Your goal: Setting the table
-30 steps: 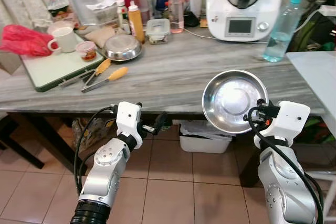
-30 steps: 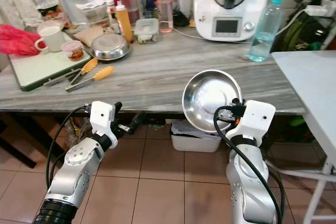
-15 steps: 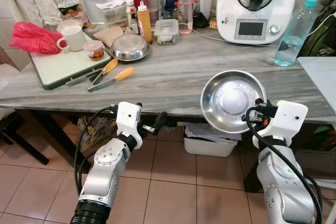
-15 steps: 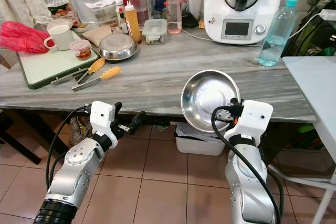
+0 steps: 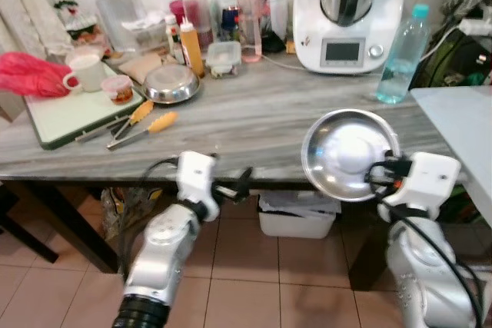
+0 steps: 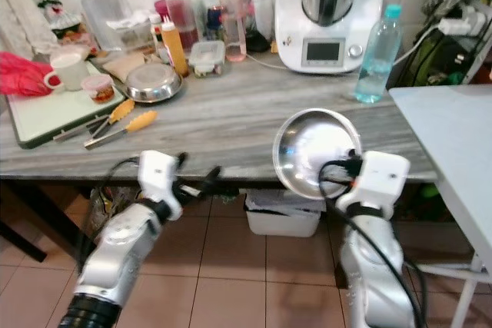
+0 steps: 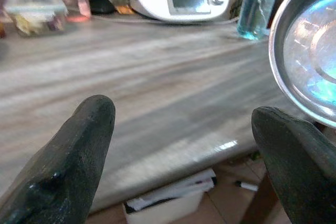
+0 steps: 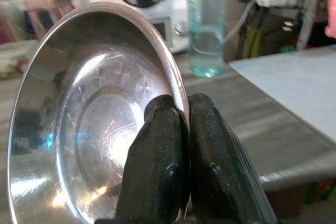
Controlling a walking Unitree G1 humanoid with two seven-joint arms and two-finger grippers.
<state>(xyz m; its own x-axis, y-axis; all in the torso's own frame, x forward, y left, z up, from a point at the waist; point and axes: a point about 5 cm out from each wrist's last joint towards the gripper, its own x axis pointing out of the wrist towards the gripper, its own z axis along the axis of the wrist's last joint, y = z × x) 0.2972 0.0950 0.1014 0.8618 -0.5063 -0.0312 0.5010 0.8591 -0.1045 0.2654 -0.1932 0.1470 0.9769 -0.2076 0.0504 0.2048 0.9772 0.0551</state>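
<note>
Right gripper [image 8: 176, 129] clenching the rim of a steel bowl [image 5: 347, 153], one black finger inside the rim, the other outside, pressed close together. Bowl being held up on edge in the air at the near edge of the grey marble-topped desk [image 5: 254, 117], hollow side facing the head camera, not resting on the desk. Left gripper [image 5: 231, 188] hovering released just in front of the desk's front edge, fingers [image 7: 79, 145] spread wide apart, grasping nothing, pointing toward the bowl.

Sitting on the desk, well apart from the held bowl: a second steel bowl [image 5: 170, 83] near the back left, yellow-handled tongs [image 5: 138, 120] just in front of it, a green tray [image 5: 65, 109] at far left carrying a white mug [image 5: 83, 71], a white kitchen machine [image 5: 346, 13] at the back, a clear water bottle [image 5: 400, 55] beside it. White bin [image 5: 296, 217] standing on the tiled floor under the desk. White table [image 6: 453, 144] standing at right.
</note>
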